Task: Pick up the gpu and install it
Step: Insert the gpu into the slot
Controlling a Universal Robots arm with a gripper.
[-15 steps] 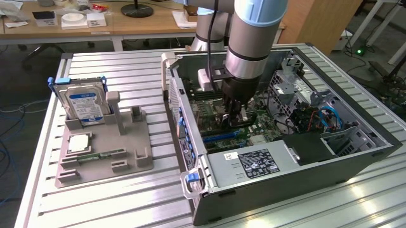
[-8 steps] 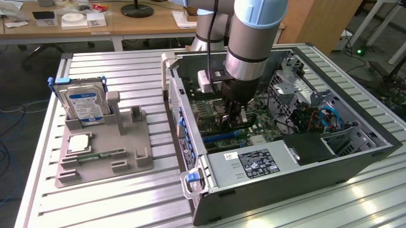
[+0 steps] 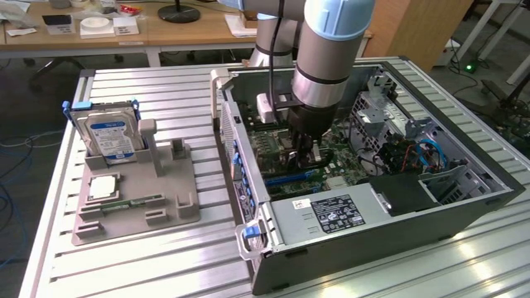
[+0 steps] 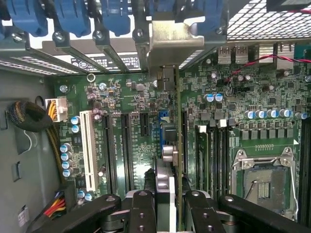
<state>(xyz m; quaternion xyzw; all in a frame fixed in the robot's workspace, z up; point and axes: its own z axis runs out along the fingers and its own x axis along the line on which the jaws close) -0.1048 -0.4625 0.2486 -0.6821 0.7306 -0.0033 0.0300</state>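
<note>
Gripper [image 4: 165, 206] — gpu [image 4: 176, 145] inside case [image 3: 463, 208]

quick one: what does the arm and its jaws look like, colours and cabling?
The arm is a silver-grey tube with light blue joint caps and a black band near the wrist. A black cable runs down alongside it. Below sits a black gripper body, with a white box mounted at the wrist. In the wrist view, the gripper's linkages are matte black with round pivot screws.
</note>
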